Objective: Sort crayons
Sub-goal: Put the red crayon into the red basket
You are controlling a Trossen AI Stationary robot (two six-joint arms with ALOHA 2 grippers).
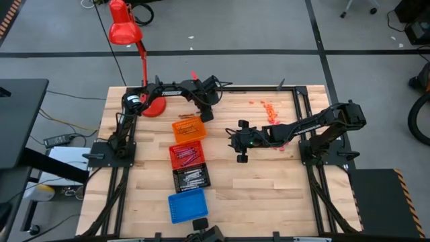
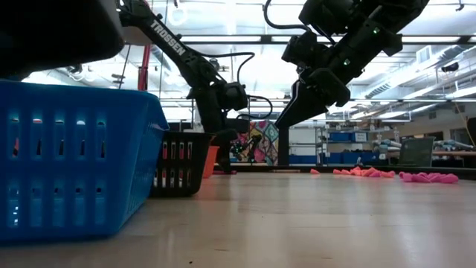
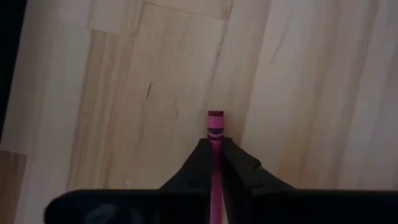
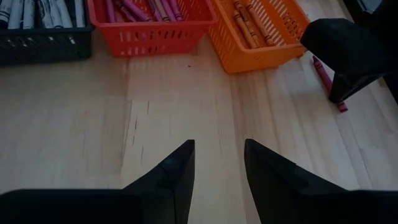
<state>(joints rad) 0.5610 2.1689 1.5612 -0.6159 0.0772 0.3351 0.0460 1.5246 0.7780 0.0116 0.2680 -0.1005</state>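
My left gripper [image 1: 209, 115] is just right of the orange tray [image 1: 189, 129], shut on a magenta crayon [image 3: 215, 124]. It also shows in the right wrist view [image 4: 348, 56], low over the table, with the crayon [image 4: 324, 78] beside it. My right gripper [image 1: 232, 140] hangs open and empty above bare table [image 4: 219, 155], right of the red tray [image 1: 187, 154]. Several small orange and pink lumps lie on the table at the far right, and they also show in the low view [image 2: 387, 173]. My left gripper pinches the crayon between its two fingers [image 3: 239, 165]. The crayon lies along the fingers, and its end [image 3: 215, 118] sticks out past the fingertips. Whether the crayon touches the table, I cannot tell.
Four trays stand in a row down the table's middle: orange, red, black [image 1: 191, 177] and blue [image 1: 187, 204]. The orange, red and black ones hold crayons. A red lamp [image 1: 153, 104] stands at the far left. Bare wood lies between the trays and my right arm.
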